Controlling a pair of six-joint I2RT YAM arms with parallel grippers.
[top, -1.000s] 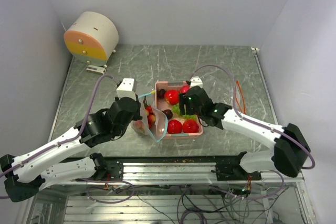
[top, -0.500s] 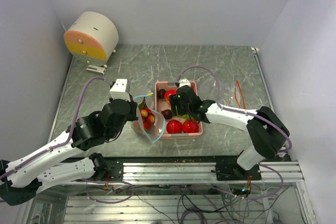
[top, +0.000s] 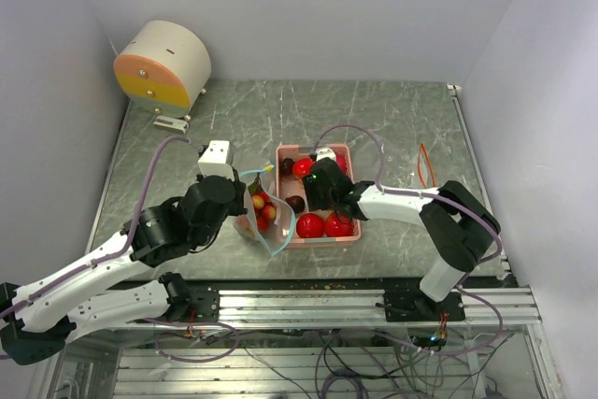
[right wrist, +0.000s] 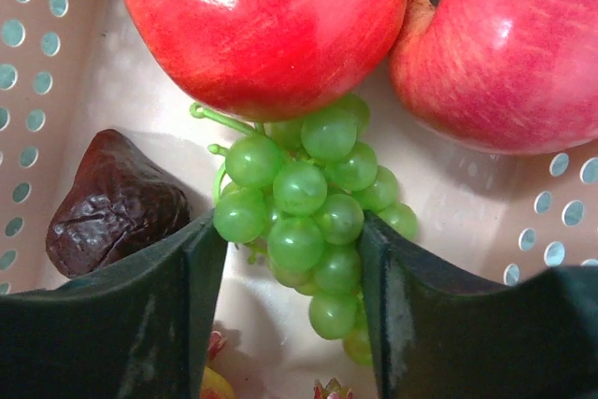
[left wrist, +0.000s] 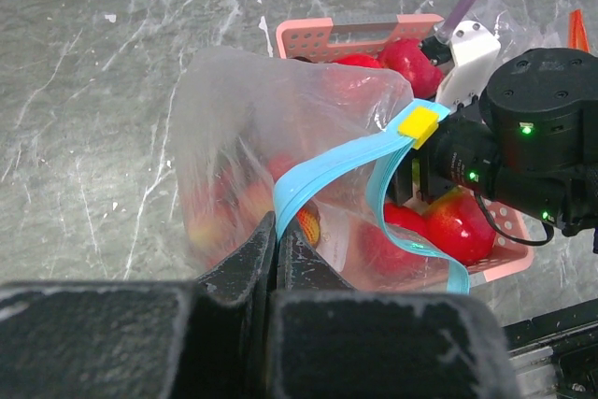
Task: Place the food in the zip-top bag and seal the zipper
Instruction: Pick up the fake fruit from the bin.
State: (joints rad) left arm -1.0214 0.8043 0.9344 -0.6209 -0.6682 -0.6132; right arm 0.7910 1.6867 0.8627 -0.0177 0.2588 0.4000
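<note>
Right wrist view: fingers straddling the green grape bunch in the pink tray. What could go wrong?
1. The green plastic grape bunch lies pressed against two glossy red apples; the right gripper may catch only its lower grapes and slip.
2. The left gripper pinches the clear zip-top bag at one rim spot; its blue zipper strip hangs slack and could snag the grapes.

Grey marbled tabletop [top: 374,119], pale lilac walls [top: 308,7], white-and-orange drum [top: 163,63] back left, aluminium rail [top: 308,304] in front
</note>
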